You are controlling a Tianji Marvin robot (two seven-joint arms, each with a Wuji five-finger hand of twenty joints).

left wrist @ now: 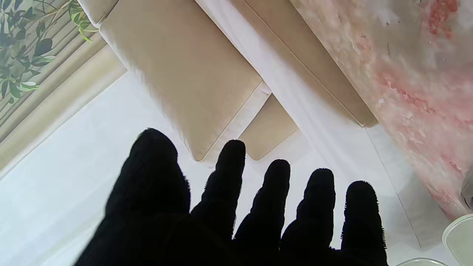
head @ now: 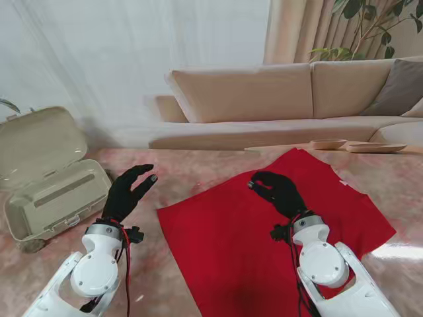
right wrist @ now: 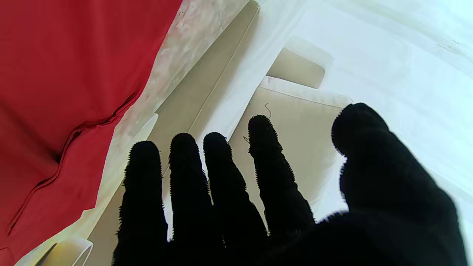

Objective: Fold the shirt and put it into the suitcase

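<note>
Hovering spread and empty over the red shirt (head: pixel 264 231) – its long axis running 7 to 1 o'clock – the right hand (head: pixel 277 191) was nearer; the left hand (head: pixel 129 191), spread wider and empty, hung beside the open suitcase (head: pixel 46 178) at 9.

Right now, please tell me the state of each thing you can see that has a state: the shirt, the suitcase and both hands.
red shirt: spread flat on the table, not yet folded.
suitcase: open, lid up, nothing visible inside.
left hand: open, holding nothing, between suitcase and shirt.
right hand: open, holding nothing, over the shirt.
</note>
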